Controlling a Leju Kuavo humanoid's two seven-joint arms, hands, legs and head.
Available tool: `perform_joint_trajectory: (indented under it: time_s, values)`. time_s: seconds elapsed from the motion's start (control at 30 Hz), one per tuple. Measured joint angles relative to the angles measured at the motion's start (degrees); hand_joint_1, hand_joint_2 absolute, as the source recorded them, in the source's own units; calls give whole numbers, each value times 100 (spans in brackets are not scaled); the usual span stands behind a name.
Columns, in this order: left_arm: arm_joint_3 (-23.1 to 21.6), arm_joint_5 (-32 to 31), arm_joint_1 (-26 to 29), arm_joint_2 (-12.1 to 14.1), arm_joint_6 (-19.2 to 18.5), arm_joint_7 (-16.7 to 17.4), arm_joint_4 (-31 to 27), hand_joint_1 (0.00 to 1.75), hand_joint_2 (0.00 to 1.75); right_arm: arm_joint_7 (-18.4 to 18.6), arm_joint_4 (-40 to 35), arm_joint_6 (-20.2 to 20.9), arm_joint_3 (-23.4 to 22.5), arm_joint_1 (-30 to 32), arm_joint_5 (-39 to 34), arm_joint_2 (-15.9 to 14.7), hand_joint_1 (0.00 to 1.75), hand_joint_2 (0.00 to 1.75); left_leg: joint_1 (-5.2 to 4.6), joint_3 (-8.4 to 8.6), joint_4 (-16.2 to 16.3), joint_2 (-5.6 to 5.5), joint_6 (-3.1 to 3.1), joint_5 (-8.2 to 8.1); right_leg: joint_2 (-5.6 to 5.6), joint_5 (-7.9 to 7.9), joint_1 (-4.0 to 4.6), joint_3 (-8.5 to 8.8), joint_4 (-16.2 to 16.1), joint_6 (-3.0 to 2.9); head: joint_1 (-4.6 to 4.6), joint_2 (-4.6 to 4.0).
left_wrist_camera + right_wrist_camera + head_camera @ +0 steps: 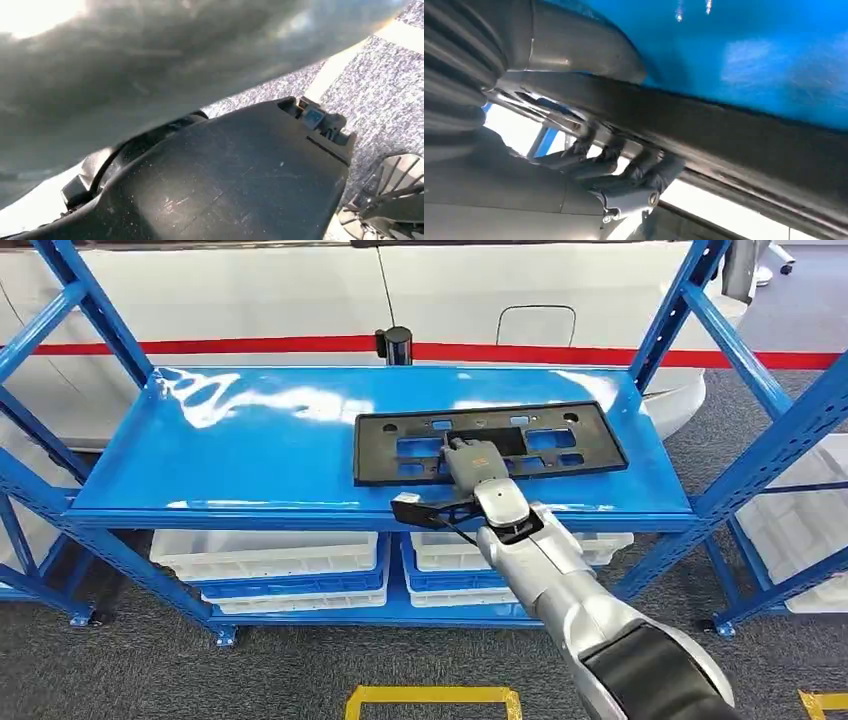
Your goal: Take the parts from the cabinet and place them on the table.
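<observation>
A flat black plastic frame (372,450) with several cut-outs lies on the blue cabinet shelf (250,440), right of its middle. My right hand (470,462) reaches in from the front and grips the frame's near edge. Up close, the thick grey thumb (584,50) lies under the black frame (724,135) and the dark fingers (634,170) curl over its top. The left wrist view looks down at grey carpet, with a blurred grey mass (150,60) along one side; my left hand's fingers cannot be made out there.
Blue uprights and braces (700,320) flank the shelf. White bins (270,555) sit on the lower shelf, and more (820,530) on a rack at the right. A black cylinder (393,344) stands behind the shelf. Yellow floor tape (432,698) lies in front.
</observation>
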Motion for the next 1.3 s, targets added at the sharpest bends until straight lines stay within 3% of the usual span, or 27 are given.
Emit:
perform_joint_trajectory:
  time_s: [0.77, 0.9, 1.03, 1.17, 1.3]
  values:
    - [0, 59, 0, 2, 26, -22, 0, 0, 0, -4, 145, -172, 24, -49, -103, 20, 175, 175, 0, 6, 0, 1, 0, -1, 0, 0, 3, 5, -3, 0, -2, 0]
    - [2, 144, 9, -2, 98, 4, 0, 0, 0, 92, -48, -954, -4, 186, -170, 17, 175, 175, 2, 0, 0, 1, 0, -1, 0, 0, 4, 2, -3, 0, -2, 0]
    - [9, 236, 43, -42, 171, 15, 0, 0, 0, 138, -1466, -1655, -158, 974, -92, -22, 175, 175, 3, -31, 2, 2, 0, -1, 0, 1, 3, -35, -2, 1, 0, 0]
    - [48, 293, 66, -44, 186, 61, 0, 0, 0, -96, -3519, -1952, -324, 1696, -256, -72, 175, 175, 3, -72, 3, -6, -1, 1, -1, 1, 4, -78, -1, 1, -2, 0]
    - [90, 291, 73, -46, 341, 414, 0, 0, 0, -293, -5067, -2187, -404, 2135, -330, -142, 175, 175, 3, -87, 1, -6, -1, 0, -1, 0, 11, -87, -1, 1, 0, 0]
